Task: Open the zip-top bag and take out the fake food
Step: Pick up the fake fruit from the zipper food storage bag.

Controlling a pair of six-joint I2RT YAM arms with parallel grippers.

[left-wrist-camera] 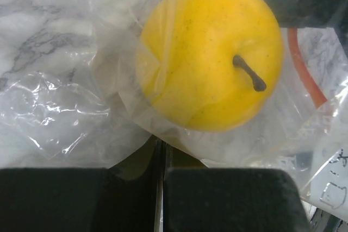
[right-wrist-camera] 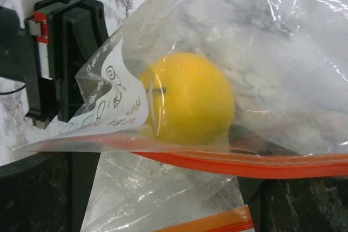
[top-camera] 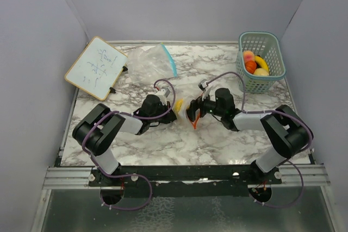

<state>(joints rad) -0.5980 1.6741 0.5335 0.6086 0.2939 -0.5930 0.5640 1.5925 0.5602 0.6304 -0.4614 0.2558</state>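
Observation:
A clear zip-top bag (top-camera: 186, 113) with an orange zip strip (right-wrist-camera: 255, 164) lies mid-table between both grippers. Inside it is one piece of fake food, a yellow fruit (left-wrist-camera: 212, 52) with a dark stem, also in the right wrist view (right-wrist-camera: 190, 99). My left gripper (top-camera: 174, 108) (left-wrist-camera: 161, 153) is shut on the bag's plastic just behind the fruit. My right gripper (top-camera: 198, 112) (right-wrist-camera: 168, 153) is open wide at the bag's mouth, and one fingertip (right-wrist-camera: 255, 137) shows through the plastic beside the fruit. The mouth gapes, its two orange edges apart.
A teal basket (top-camera: 274, 42) at the back right holds a peach (top-camera: 248, 55), a tomato (top-camera: 250, 67), a banana (top-camera: 262, 61) and a lemon (top-camera: 261, 72). A second, empty bag (top-camera: 148, 61) with a blue zip lies at the back. A small whiteboard (top-camera: 96, 68) leans back left.

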